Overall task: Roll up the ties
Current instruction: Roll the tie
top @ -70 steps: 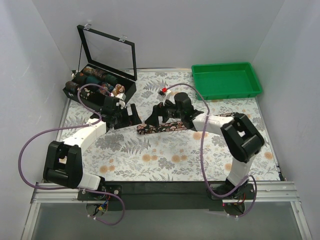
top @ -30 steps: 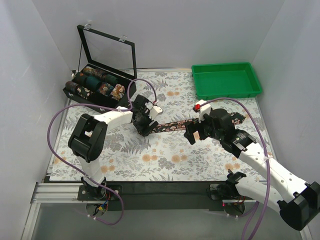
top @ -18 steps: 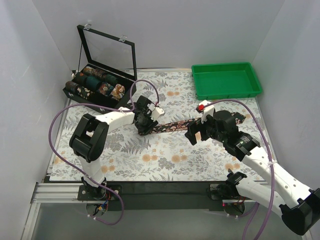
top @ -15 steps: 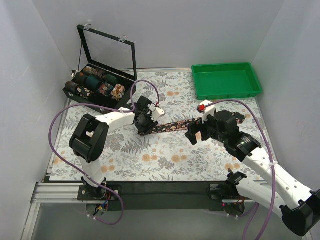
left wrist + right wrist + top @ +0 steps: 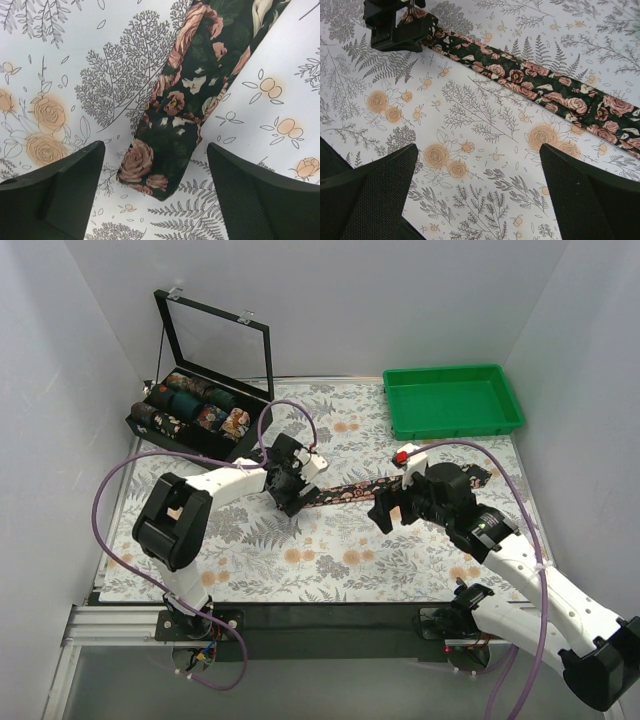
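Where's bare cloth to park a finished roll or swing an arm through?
Free: the near strip of cloth between the tie and the arm bases; the far patch between the black box and the green tray, which looks empty too. Crowded: the middle band, where the left gripper straddles the tie's end and the right gripper hovers beside it.

Desk (image 5: 330, 618) w/ white floral-print cover (image 5: 340, 550) over most of top; dark strip shows along near edge. On cover: one tie (image 5: 348, 491), flat, unrolled, running L–R across mid-desk on a slight diagonal, pointed tip at R end. Black case (image 5: 185, 440) at far-L corner, lid up. Green tray (image 5: 452, 430) at far-R corner, well apart from case. Tie touches neither.
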`<action>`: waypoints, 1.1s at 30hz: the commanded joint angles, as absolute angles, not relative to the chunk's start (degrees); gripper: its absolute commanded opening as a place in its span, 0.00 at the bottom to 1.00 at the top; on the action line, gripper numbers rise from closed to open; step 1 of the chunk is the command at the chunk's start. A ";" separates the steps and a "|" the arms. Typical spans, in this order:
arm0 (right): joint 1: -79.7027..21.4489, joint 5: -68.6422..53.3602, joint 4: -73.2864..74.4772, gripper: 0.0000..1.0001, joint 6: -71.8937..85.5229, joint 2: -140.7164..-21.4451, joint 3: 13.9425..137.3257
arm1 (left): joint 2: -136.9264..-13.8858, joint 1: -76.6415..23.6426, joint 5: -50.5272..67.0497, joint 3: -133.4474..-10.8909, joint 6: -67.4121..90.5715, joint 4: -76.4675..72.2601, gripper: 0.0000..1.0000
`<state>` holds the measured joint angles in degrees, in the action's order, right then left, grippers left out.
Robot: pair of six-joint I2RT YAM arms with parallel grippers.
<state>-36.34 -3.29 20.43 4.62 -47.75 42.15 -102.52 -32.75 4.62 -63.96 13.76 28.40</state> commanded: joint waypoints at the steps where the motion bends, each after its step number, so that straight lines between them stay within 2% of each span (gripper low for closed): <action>1: -36.04 -6.94 18.20 0.97 5.36 -50.52 43.77 | -96.25 -33.05 3.16 -62.93 14.68 28.56 0.78; 7: -36.04 -9.23 16.26 0.97 5.62 -53.79 44.83 | -92.90 -32.78 0.62 -57.66 13.01 26.98 0.80; 16: -36.12 -10.11 15.56 0.97 5.36 -53.70 44.03 | -96.85 -30.41 2.81 -59.67 10.20 27.68 0.79; 33: -36.12 -11.51 15.21 0.96 5.45 -54.40 43.94 | -102.04 -28.48 7.38 -61.61 7.91 30.67 0.58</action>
